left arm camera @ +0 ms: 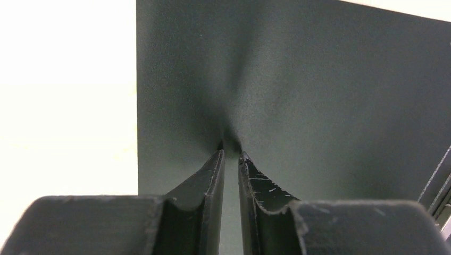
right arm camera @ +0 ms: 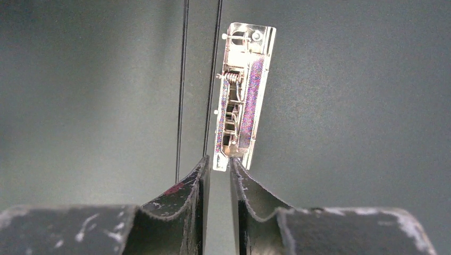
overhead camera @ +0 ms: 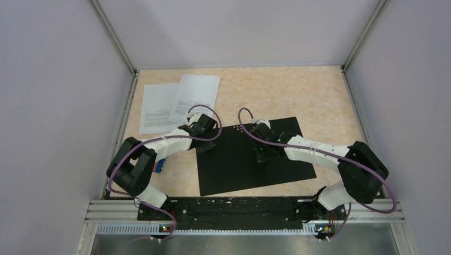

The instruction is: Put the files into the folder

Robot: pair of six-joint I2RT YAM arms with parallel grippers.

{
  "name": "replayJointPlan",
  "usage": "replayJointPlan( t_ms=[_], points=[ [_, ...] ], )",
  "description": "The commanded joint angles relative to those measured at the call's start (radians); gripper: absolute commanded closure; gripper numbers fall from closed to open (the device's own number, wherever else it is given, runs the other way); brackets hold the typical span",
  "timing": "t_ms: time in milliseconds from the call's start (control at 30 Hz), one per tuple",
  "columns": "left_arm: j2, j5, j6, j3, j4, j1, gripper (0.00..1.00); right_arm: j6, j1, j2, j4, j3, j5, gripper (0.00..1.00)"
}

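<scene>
The folder (overhead camera: pixel 250 167) lies open at the table's middle, black inside up. Its metal clip (right arm camera: pixel 242 90) sits beside the spine creases. The files (overhead camera: pixel 181 101), white printed sheets, lie overlapping at the back left, apart from the folder. My left gripper (overhead camera: pixel 206 130) points down on the folder's far-left corner. Its tips (left arm camera: pixel 231 151) rest on the black cover (left arm camera: pixel 319 79) a narrow slit apart, with nothing between them. My right gripper (overhead camera: pixel 260 149) hovers over the spine. Its tips (right arm camera: pixel 218 159) are slightly parted, and the clip's near end sits just between them.
A small orange-and-blue object (overhead camera: pixel 158 166) lies by the left arm's elbow near the left wall. Grey walls enclose the beige table (overhead camera: pixel 298 90) on three sides. Purple cables loop above both wrists.
</scene>
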Motion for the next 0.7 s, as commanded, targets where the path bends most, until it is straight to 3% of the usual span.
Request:
replayJointPlan(
  t_ms=[0, 667],
  points=[
    [0.035, -0.062, -0.007, -0.032, -0.038, 0.007, 0.78, 0.026, 0.011, 0.005, 0.01, 0.012, 0.016, 0.81],
    [0.077, -0.035, -0.011, -0.035, -0.031, 0.041, 0.82, 0.037, 0.058, 0.053, -0.028, 0.023, 0.085, 0.87]
  ],
)
